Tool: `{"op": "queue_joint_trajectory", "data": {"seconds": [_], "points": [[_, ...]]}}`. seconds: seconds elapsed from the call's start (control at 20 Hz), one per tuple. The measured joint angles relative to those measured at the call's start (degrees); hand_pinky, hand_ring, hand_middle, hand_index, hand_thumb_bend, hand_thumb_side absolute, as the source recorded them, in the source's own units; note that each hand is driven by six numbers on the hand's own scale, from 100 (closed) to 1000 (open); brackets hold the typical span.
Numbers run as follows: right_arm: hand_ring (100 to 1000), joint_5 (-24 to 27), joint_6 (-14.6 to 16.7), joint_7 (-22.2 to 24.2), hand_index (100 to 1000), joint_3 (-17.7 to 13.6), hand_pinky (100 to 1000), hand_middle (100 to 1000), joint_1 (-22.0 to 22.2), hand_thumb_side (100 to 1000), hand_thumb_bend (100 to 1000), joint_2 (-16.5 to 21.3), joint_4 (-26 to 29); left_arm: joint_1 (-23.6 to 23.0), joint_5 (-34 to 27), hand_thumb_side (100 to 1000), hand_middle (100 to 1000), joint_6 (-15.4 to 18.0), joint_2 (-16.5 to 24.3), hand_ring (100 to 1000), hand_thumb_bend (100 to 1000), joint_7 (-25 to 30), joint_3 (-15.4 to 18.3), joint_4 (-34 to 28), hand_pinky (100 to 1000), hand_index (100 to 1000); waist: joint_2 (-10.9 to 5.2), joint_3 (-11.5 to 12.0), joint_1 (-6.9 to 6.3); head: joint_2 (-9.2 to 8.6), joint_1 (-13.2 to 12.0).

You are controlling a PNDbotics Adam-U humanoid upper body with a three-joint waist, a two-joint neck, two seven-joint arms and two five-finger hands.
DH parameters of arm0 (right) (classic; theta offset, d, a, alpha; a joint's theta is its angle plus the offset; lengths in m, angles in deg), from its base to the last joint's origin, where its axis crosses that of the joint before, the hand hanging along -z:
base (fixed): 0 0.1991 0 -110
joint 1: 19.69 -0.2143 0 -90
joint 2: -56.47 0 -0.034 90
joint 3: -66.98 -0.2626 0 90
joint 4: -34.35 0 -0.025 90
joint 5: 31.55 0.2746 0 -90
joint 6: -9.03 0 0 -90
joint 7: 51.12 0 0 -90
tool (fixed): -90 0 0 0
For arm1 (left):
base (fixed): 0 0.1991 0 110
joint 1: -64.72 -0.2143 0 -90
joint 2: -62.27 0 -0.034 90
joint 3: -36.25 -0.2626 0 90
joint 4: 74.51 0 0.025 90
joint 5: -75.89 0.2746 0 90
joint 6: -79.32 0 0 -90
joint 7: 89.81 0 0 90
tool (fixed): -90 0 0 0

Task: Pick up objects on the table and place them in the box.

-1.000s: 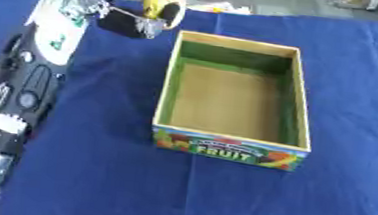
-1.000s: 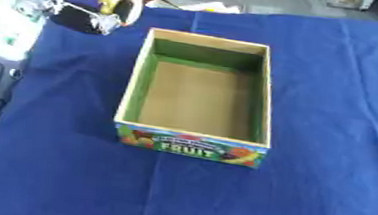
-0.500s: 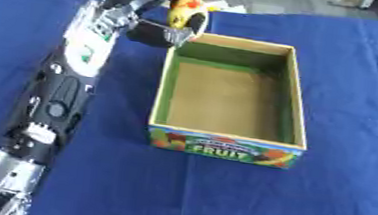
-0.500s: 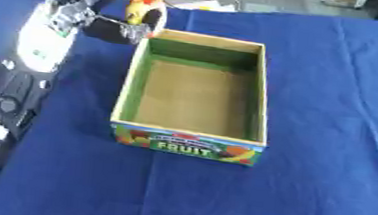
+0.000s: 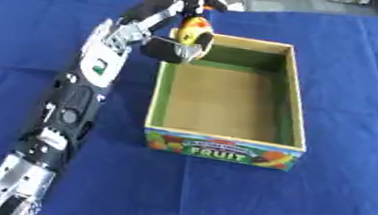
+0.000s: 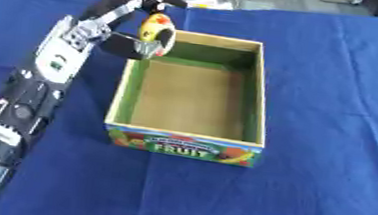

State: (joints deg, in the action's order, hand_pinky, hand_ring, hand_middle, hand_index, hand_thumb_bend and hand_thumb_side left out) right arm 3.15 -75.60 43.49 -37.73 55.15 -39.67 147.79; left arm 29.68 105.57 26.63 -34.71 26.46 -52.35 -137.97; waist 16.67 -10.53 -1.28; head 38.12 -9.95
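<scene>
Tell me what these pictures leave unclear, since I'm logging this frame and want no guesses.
- Object: yellow with orange and black; the left hand wraps it, so I cannot tell what it is.
- Box: its left outer wall is hidden by the arm in both views.
- Items beyond the table's far edge: too small and blurred.
- Right hand: in neither view.

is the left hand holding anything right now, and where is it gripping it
Yes: the left hand holds a small yellow-and-orange object over the box's far left corner. Fingers curl over its top, thumb beneath. What the object is cannot be told.
</scene>
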Motion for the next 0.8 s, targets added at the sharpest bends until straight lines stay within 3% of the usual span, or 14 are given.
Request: {"op": "queue_joint_trajectory", "data": {"seconds": [0.25,0.45,0.8], "points": [[794,0.00,-0.19,0.37,845,0.31,568,502,-0.30,1000,100,-0.06,0.00,-0.28,-5.49,334,265,-4.09,-0.55,272,100,4.09,-1.44,1.51,318,847,0.31,-0.18,0.05,-0.20,-0.03],[794,0.00,-0.35,0.65,845,0.33,568,502,-0.45,1000,100,-0.13,0.00,-0.27,-8.79,324,275,-5.27,-0.98,282,100,5.27,-3.75,1.76,316,847,0.44,-0.38,0.03,-0.43,-0.21],[794,0.06,-0.42,0.90,845,0.65,569,502,-0.82,1000,100,-0.43,0.00,-0.27,-6.63,272,371,-5.51,-1.03,385,100,5.51,-7.38,1.19,338,869,0.55,-0.80,-0.07,-0.44,-0.46]]}}
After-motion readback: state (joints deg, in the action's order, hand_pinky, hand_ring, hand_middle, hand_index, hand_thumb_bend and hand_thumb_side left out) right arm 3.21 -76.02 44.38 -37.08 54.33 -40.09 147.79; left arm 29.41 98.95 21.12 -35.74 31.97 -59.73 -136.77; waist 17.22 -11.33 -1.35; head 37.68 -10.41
